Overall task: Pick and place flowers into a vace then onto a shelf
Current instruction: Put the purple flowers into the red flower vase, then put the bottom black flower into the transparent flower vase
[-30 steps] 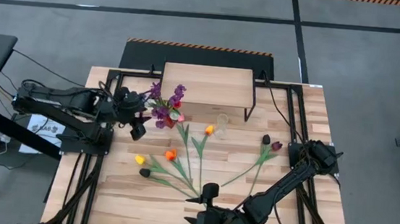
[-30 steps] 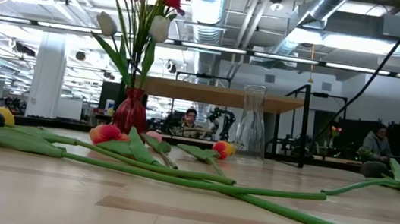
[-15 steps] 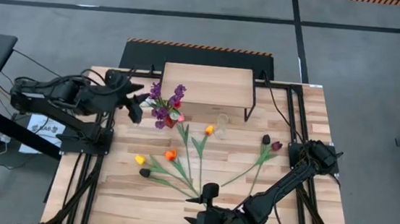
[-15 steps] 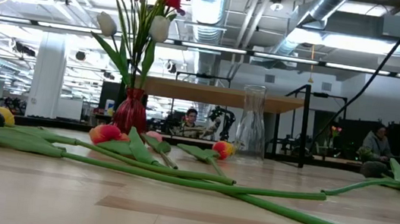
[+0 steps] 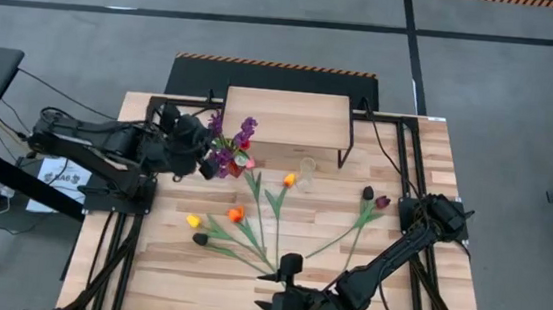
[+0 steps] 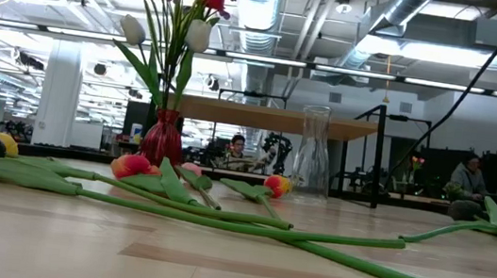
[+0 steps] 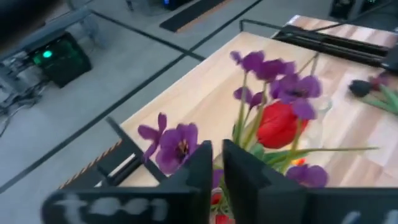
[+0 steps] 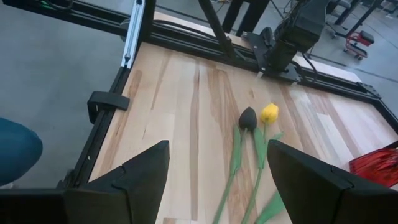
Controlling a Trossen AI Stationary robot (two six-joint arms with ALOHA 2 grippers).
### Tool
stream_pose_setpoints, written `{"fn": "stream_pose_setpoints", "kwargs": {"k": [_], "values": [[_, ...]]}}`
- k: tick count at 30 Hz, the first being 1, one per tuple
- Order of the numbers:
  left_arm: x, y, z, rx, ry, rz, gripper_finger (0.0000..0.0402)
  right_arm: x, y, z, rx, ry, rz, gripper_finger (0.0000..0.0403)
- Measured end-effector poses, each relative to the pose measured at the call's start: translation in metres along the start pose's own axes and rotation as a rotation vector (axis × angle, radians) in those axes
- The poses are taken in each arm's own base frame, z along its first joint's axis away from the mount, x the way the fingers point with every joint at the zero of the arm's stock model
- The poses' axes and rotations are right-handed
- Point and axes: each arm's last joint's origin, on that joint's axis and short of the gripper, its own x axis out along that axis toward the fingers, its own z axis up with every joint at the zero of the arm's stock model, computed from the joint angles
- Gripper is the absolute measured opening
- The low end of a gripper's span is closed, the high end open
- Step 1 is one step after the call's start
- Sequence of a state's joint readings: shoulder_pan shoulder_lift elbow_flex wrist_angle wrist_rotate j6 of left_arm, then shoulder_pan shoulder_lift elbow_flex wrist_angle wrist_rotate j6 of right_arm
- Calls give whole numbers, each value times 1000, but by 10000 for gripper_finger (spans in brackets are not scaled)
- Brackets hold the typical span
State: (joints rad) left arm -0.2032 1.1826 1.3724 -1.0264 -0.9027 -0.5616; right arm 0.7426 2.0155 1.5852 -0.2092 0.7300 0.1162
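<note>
Hovering left fingers [image 7: 214,163] nearly shut, seemingly beside flowers [image 7: 273,112]; right fingers [image 8: 217,177] wide.

Plank table [image 5: 420,238]: loose tulips [image 5: 250,228], red vase [image 6: 162,138], clear vase [image 6: 312,153], empty wooden shelf [image 5: 286,116]
</note>
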Motion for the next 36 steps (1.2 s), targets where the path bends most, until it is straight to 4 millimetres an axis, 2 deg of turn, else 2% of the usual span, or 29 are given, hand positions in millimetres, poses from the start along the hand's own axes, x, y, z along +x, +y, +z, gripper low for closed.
{"fn": "stream_pose_setpoints", "kwargs": {"k": [2, 6, 10, 19, 23, 26, 30, 36], "values": [[6, -3, -10, 11, 19, 23, 6, -1, 1, 0, -2, -1, 3, 265], [13, -6, -25, 20, 36, 53, 9, -3, 4, -2, -1, 10, 7, 265], [10, -11, -32, 19, 15, 53, 2, -5, 6, -2, -4, 8, 12, 265], [-45, -12, -22, 35, -229, -13, 1, -5, 5, -2, -4, 8, 8, 265], [-72, -13, -26, 41, -301, -105, 1, -6, 7, -2, -8, 5, 13, 265], [-91, -14, -37, -14, -350, -172, 1, -10, 12, -2, -45, -2, 24, 265], [-112, -19, -62, -19, -401, -272, 2, -13, 19, -5, -72, -44, 53, 265], [-128, -24, -98, 44, -344, -468, 2, -9, 26, -8, -115, -120, 282, 265]]}}
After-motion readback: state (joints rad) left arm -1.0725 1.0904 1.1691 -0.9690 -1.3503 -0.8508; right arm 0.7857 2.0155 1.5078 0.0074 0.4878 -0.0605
